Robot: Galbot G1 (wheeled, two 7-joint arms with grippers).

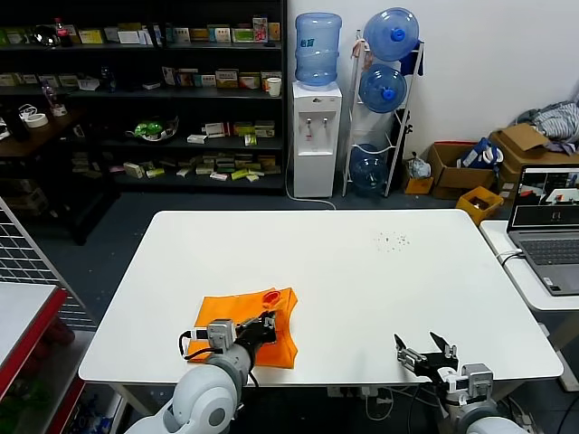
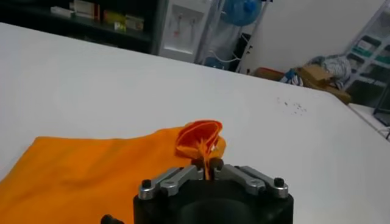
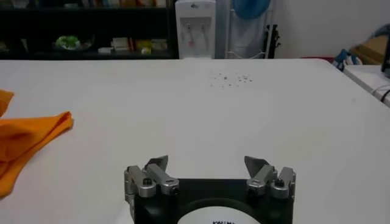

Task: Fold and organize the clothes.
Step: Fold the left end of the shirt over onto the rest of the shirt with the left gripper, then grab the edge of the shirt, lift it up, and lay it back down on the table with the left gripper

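Note:
The bright orange T-shirt point(image 1: 237, 322) lies folded into a small flat bundle near the front left edge of the white table point(image 1: 362, 280). My left gripper point(image 1: 267, 323) is over its right part, shut on a pinched ruffle of the orange fabric point(image 2: 200, 139), which stands up between the fingertips. The rest of the shirt point(image 2: 79, 179) lies flat. My right gripper point(image 1: 425, 351) is open and empty at the table's front right edge; the right wrist view shows its gripper point(image 3: 207, 163) over bare table, with the shirt's edge point(image 3: 30, 137) well off to the side.
A laptop point(image 1: 549, 226) sits on a side table at the right. A water dispenser point(image 1: 316, 117), bottle rack and dark shelves stand behind the table. Cardboard boxes with a grey cloth heap point(image 1: 552, 122) are at the back right. Small dark specks point(image 1: 392, 240) mark the tabletop.

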